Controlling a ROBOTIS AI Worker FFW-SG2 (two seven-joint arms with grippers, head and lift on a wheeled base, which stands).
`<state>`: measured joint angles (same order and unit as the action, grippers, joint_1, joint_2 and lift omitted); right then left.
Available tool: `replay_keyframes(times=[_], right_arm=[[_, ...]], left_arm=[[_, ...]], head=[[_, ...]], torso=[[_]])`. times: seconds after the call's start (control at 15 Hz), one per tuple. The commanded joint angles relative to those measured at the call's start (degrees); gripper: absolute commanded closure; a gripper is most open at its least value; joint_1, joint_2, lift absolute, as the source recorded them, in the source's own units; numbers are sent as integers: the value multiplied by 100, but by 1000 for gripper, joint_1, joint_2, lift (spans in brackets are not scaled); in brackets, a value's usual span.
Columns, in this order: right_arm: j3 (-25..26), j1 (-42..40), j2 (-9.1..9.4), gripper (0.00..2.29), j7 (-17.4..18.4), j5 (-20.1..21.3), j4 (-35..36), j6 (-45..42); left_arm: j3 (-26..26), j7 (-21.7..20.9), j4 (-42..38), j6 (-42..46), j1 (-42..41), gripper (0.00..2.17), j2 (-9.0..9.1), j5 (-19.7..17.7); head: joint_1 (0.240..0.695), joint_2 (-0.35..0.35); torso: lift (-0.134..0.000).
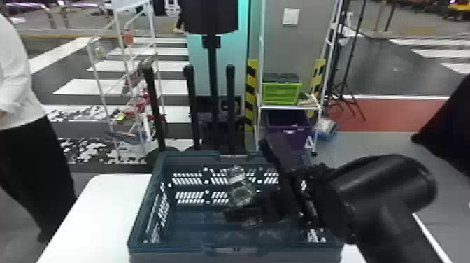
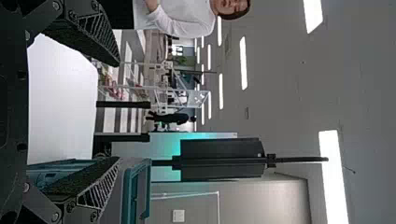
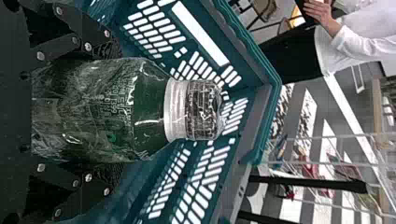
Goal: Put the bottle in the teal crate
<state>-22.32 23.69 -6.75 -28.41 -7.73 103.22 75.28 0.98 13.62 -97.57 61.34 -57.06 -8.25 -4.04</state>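
Bottle (image 1: 240,193) inside teal crate (image 1: 175,247) | long axis slanted, cap up-left in head view | crate walls all around, tabletop (image 1: 98,210) beneath | right tool (image 1: 249,189) closed on bottle, 2 fingers flanking it | left tool (image 2: 117,112) spread wide, empty

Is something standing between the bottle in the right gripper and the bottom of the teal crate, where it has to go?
Nothing visible stands in the way. The right gripper holds the bottle between the walls of the teal crate, though the gripper partly hides the bottom.
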Motion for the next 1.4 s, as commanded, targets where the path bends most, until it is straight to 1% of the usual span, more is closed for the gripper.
replay_keyframes(times=[0.0,0.13,0.27,0.33,0.47,0.53,0.8,0.93,1.2,1.33], right_arm=[[-132,206,218,1787,-51,8,-627,-536],[-176,399,438,1787,-95,-1,-1164,-853],[-282,654,631,1787,-95,-1,-1884,-1292],[-343,751,680,1787,-95,-9,-2174,-1433],[-431,927,680,1787,-95,17,-2763,-1661],[-440,962,680,1787,-95,34,-2939,-1696],[-440,1252,680,1787,-104,52,-3809,-2294],[-440,1480,680,1787,-227,34,-4292,-2294],[-457,1841,680,1787,-236,70,-5083,-2487],[-484,1885,680,1784,-236,131,-5294,-2593]], left_arm=[[8,1,28,40,2,184,8,0],[8,1,63,57,2,184,8,-9],[16,1,98,75,28,184,-1,-35],[16,1,107,93,37,184,-1,-44],[69,-17,142,128,46,184,-1,-79],[78,-35,169,163,46,184,-1,-106],[148,-149,221,198,72,184,8,-229],[148,-158,212,198,81,184,8,-229],[183,-166,265,216,90,184,-1,-246],[183,-166,292,304,90,184,8,-246]], head=[[499,0],[499,0],[499,0],[499,0],[499,0],[499,0],[499,0],[499,0],[499,0],[499,0]], torso=[[0],[0],[0],[0],[0],[0],[0],[0],[0],[0]])
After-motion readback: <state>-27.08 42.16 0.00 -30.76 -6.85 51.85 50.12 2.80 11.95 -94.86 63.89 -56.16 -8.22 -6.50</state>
